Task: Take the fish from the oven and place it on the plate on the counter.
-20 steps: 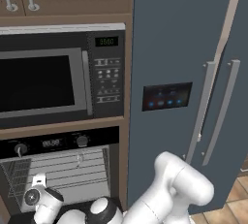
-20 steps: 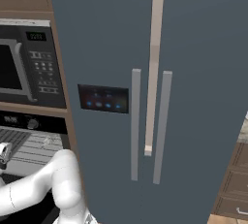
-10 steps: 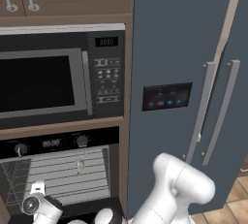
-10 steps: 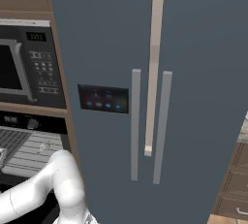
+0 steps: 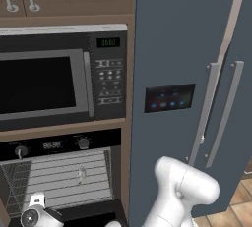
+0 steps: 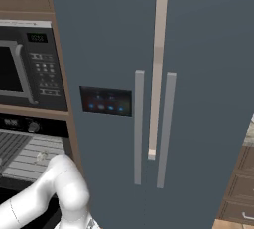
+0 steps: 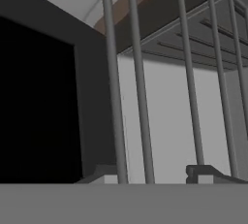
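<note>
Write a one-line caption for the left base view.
Robot arm reaching low into the open oven below the microwave.

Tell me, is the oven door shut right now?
No, the oven stands open, its grey racks plainly exposed below the two knobs.

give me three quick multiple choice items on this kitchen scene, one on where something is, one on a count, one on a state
1. Where is the microwave relative to the oven?
A. directly above it
B. directly below it
C. to the right of the fridge

2. How many knobs are on the oven's control panel?
A. two
B. four
C. none

3. What state is the oven in?
A. door shut
C. open, grey racks exposed
B. hidden behind a curtain

Answers: 1 A, the microwave sits in the cabinet just over the oven. 2 A, one knob left and one knob right of the small display. 3 C, the racks are in plain sight, and the tool looks along rack bars.
</note>
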Controlling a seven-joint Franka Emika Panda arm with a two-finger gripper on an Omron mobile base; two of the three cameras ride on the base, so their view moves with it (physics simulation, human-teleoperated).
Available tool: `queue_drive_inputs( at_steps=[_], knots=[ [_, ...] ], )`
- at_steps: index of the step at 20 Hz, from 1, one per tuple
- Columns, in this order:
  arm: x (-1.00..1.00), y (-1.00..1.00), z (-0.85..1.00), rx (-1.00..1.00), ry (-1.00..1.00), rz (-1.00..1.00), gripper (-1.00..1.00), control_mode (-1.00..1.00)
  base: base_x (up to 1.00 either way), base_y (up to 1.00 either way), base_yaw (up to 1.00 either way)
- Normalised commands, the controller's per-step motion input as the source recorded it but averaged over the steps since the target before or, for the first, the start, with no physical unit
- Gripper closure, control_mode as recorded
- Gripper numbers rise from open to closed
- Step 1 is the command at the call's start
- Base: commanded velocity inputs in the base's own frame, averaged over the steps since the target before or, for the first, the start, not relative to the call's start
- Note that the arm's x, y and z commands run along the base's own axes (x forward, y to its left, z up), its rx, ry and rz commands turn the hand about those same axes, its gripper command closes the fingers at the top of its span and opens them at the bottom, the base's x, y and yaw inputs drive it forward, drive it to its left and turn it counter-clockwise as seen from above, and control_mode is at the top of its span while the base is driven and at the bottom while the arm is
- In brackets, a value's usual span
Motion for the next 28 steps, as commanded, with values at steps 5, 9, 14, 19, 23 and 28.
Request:
queue_drive_inputs(
  at_steps=[5, 9, 14, 19, 23, 28],
  knots=[
    [-1.00, 0.00, -1.00, 0.00, 0.00, 0.00, 1.00, -1.00, 0.00, 0.00, 0.00],
    [-1.00, 0.00, -1.00, 0.00, 0.00, 0.00, 1.00, -1.00, 0.00, 0.00, 0.00],
    [-1.00, 0.00, -1.00, 0.00, 0.00, 0.00, 1.00, -1.00, 0.00, 0.00, 0.00],
    [-1.00, 0.00, -1.00, 0.00, 0.00, 0.00, 1.00, -1.00, 0.00, 0.00, 0.00],
    [-1.00, 0.00, -1.00, 0.00, 0.00, 0.00, 1.00, -1.00, 0.00, 0.00, 0.00],
    [-1.00, 0.00, -1.00, 0.00, 0.00, 0.00, 1.00, -1.00, 0.00, 0.00, 0.00]
  ],
)
